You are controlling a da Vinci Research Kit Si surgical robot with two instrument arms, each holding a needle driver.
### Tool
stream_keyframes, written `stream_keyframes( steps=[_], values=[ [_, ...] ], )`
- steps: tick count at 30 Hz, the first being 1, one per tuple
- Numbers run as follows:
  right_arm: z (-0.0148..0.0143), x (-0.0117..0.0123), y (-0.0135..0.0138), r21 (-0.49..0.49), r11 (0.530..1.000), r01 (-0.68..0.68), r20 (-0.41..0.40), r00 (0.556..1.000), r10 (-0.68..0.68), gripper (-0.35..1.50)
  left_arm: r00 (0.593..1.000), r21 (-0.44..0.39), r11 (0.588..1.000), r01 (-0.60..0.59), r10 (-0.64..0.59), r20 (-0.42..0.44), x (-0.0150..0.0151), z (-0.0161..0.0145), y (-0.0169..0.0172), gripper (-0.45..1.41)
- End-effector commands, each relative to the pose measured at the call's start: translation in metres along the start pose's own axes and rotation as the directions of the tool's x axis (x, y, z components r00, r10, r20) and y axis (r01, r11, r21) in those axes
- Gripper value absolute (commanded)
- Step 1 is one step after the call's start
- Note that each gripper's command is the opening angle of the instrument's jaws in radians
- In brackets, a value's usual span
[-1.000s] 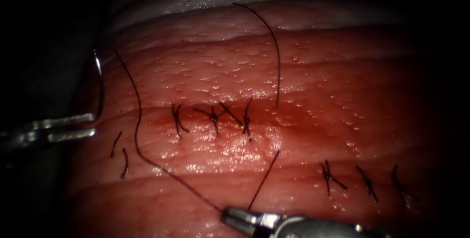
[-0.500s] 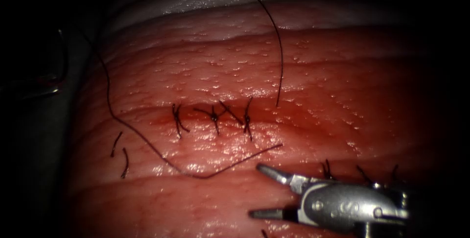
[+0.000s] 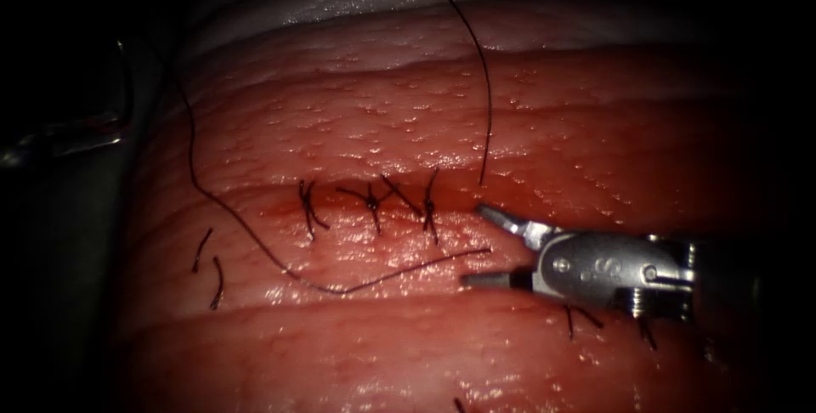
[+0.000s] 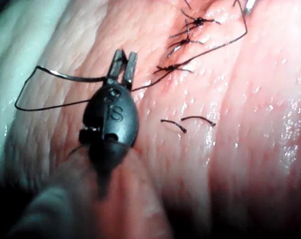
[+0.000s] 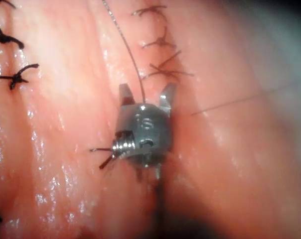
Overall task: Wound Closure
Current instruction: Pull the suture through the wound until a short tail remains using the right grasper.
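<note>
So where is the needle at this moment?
The needle is at the far left of the endoscope view, off the tissue and left of the cut, held by the left end effector, shut on it.

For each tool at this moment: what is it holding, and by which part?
The left tool grips the thin curved steel needle near its pointed tip, off the tissue's left edge. The right tool holds nothing; its fingers are spread around the dark thread's free end.
</note>
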Motion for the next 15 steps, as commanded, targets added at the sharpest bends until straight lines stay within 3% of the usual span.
stream_keyframes(
  steps=[1, 2, 7, 15],
  values=[
    [0.0007, -0.0006, -0.0005, 0.031, 0.999, 0.009, 0.031, 0.999, -0.010, 0.09, 1.000, 0.000, 1.000, -0.001, 0.001, 0.000, -0.0003, 0.0006, 0.0000, -0.45],
    [0.0006, -0.0007, -0.0006, 0.050, 0.999, 0.012, 0.053, 0.998, -0.015, -0.35, 1.000, -0.001, 1.000, -0.001, 0.001, -0.002, -0.0004, 0.0006, -0.0001, -0.45],
    [-0.0005, 0.0003, -0.0017, 0.074, 0.997, -0.030, 0.101, 0.995, 0.022, -0.35, 1.000, 0.001, 1.000, -0.001, 0.001, -0.002, -0.0006, 0.0010, -0.0003, -0.45],
    [-0.0035, 0.0045, -0.0055, 0.097, 0.992, -0.086, 0.095, 0.993, 0.076, -0.35, 1.000, 0.009, 1.000, -0.001, 0.001, -0.001, -0.0013, 0.0021, -0.0005, -0.45]
  ],
)
